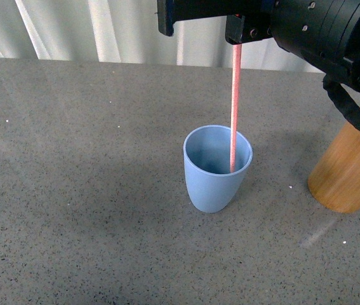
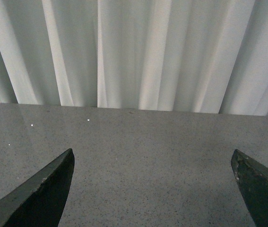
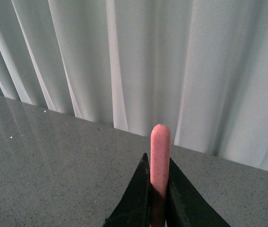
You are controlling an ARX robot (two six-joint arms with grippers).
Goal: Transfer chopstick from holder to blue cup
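Observation:
The light-blue cup point(image 1: 216, 168) stands upright in the middle of the grey table. A salmon-pink chopstick point(image 1: 235, 108) hangs nearly vertical with its lower end inside the cup, against the far right of the inner wall. My right gripper point(image 1: 238, 35) is shut on its upper end above the cup. In the right wrist view the chopstick's rounded end point(image 3: 160, 158) sticks out between the black fingers of my right gripper point(image 3: 158, 165). The orange-brown holder point(image 1: 349, 166) stands at the right edge, partly behind the right arm. My left gripper point(image 2: 152, 158) is open over bare table.
White curtains point(image 1: 103, 28) hang behind the table's far edge. The grey speckled tabletop point(image 1: 78, 190) stretches to the left of the cup. A black strap from the right arm point(image 1: 357, 117) hangs in front of the holder.

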